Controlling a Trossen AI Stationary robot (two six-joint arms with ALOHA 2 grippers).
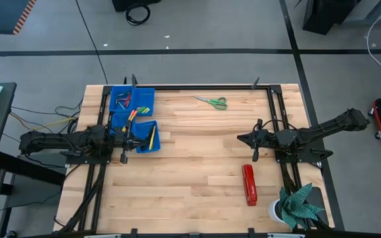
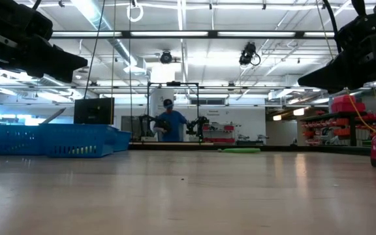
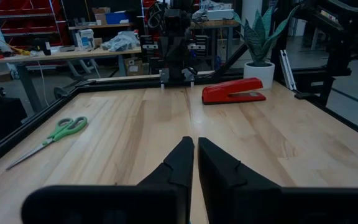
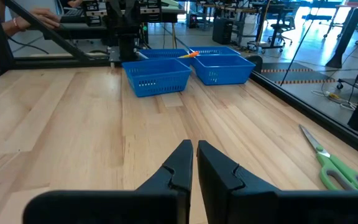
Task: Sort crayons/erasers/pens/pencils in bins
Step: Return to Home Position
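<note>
**High view.** The four bins (image 1: 135,99) stand together at the far left corner of the table (image 1: 197,165). Orange and yellow pencils (image 1: 133,116) lie in them, and a green crayon (image 1: 144,109) lies in a far one. The other small pieces I cannot name. The left gripper (image 1: 137,139) is over the nearest bin. The right gripper (image 1: 241,138) is right of the table's middle, well apart from the bins. Scissors (image 1: 211,101) lie at the far edge. A stapler (image 1: 249,185) lies near right, with a plant (image 1: 296,206) at the near right corner. The fingers are too small here to judge.

**Low view.** The bins (image 2: 51,140) are at the left and their walls hide the contents. Both arms are dark shapes in the top corners, higher than the bins. A person (image 2: 168,124) stands far back in the room.

**Left wrist view.** The fingers (image 3: 180,163) are pressed together with nothing between them. No bin shows ahead, only the scissors (image 3: 58,132), stapler (image 3: 234,91) and plant (image 3: 260,37).

**Right wrist view.** The fingers (image 4: 180,163) are also pressed together and empty. The bins (image 4: 157,76) are far ahead, well apart from the fingers. This view shows an orange pencil tip (image 4: 192,53) rising over a rim.
</note>
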